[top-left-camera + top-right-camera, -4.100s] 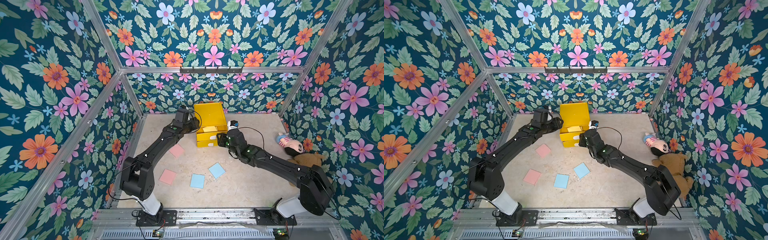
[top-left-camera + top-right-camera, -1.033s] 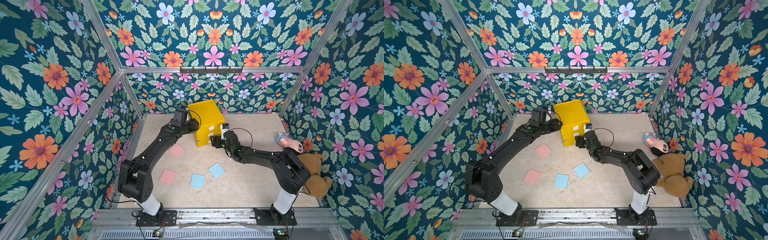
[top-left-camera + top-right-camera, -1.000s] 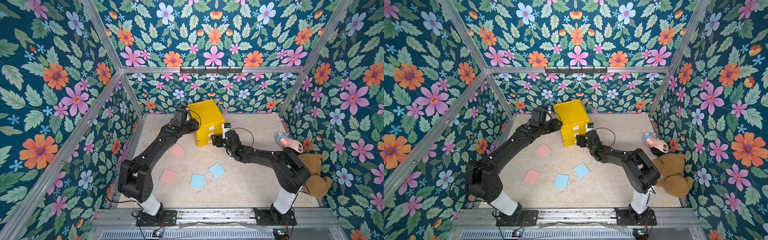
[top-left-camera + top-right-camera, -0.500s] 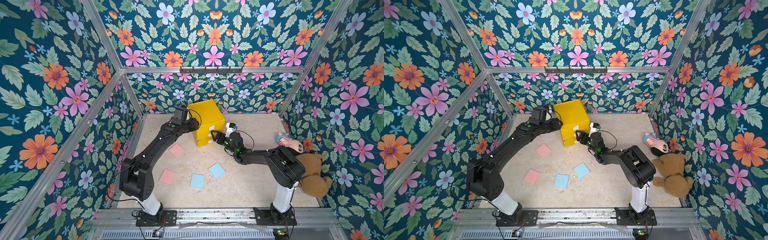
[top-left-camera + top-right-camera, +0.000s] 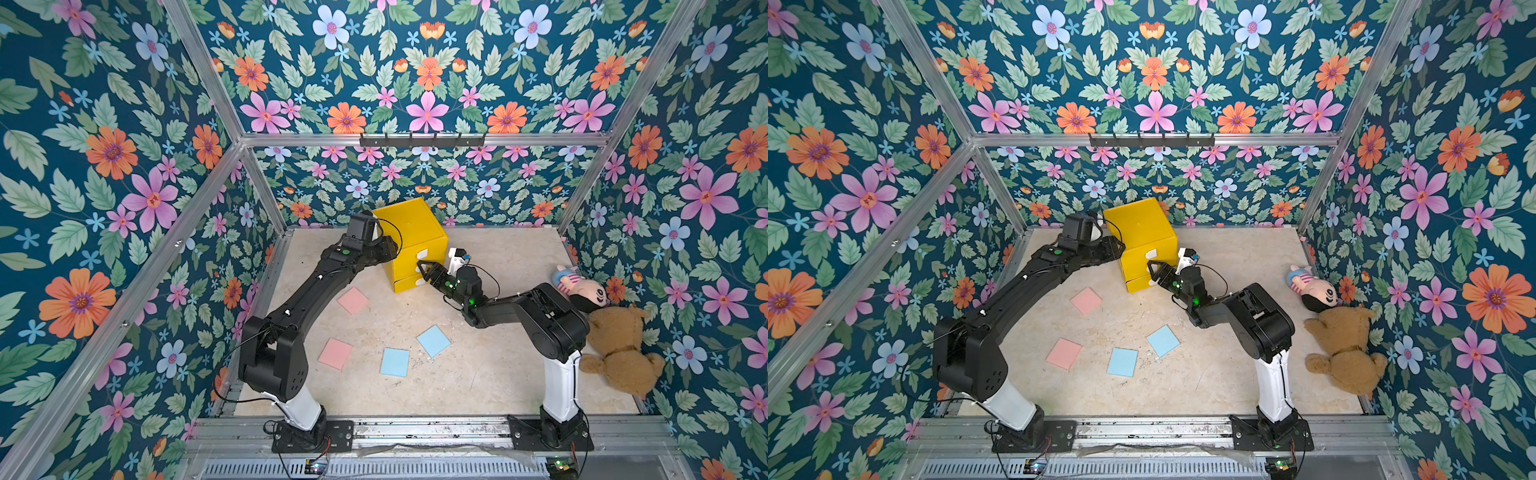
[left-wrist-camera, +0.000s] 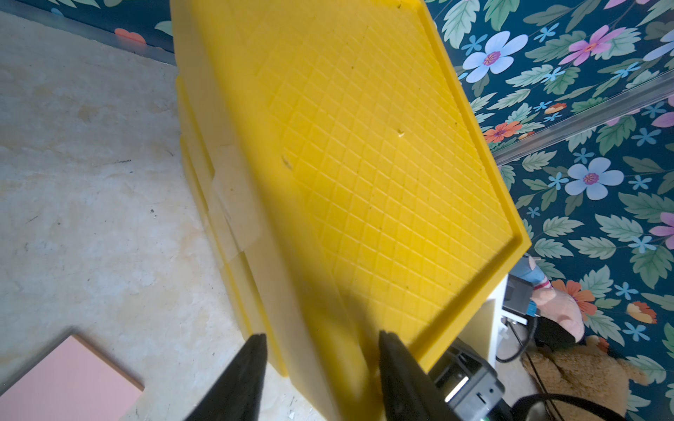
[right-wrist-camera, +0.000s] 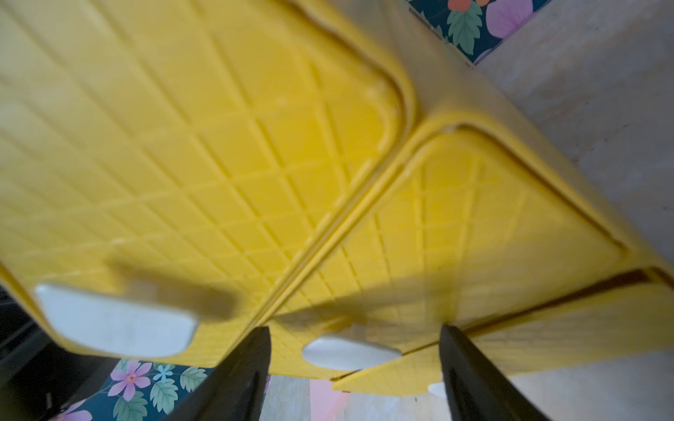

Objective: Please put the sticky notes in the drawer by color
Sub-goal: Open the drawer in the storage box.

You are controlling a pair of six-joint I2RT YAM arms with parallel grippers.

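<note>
Floral-walled cell, beige table [image 5: 498,374]: sorting looks about a third done, with four pads left to put away.

Loose on the table lie a pink sticky note [image 5: 353,300] near the yellow drawer cabinet [image 5: 409,232], a second pink sticky note [image 5: 335,353], and two blue sticky notes [image 5: 395,362] [image 5: 433,340] nearer the arm bases. No yellow pads show, so I judge them stowed, though no drawer's inside is visible and all three fronts look shut or nearly so. Left end effector [image 6: 322,335] looks clamped on the cabinet's upper edge. Right end effector [image 7: 354,328], jaws apart and empty, hangs just before the middle drawer's white tab [image 7: 350,351].
</note>
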